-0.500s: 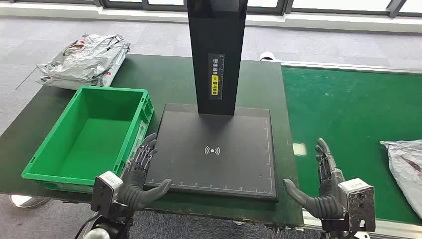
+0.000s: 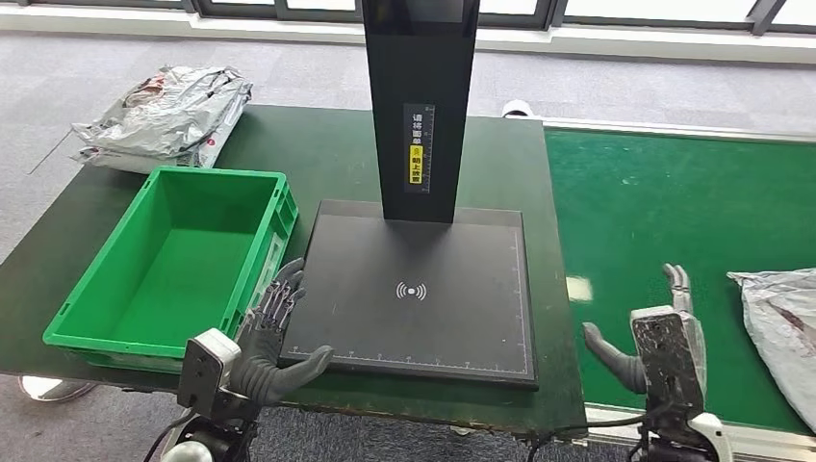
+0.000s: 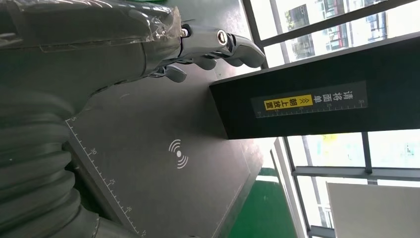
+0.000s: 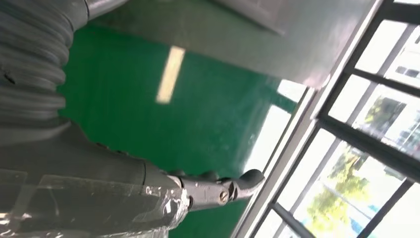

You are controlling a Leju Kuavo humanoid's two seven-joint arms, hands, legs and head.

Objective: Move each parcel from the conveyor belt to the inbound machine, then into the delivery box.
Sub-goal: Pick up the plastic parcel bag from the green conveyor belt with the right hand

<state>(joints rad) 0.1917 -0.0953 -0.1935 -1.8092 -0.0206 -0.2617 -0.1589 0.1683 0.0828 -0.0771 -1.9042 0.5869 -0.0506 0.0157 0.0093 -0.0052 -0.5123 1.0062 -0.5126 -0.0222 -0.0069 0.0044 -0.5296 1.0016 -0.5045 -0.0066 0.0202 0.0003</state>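
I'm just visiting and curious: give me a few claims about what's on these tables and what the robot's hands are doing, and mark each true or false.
1. The green crate is empty. True.
2. A parcel lies on the black scanner platform. False: the platform is bare.
3. The right hand holds a parcel. False: it is open, over the green conveyor belt.
4. A grey parcel lies on the belt, to the right of the right hand. True.
5. The left hand is open, beside the platform's left edge. True.
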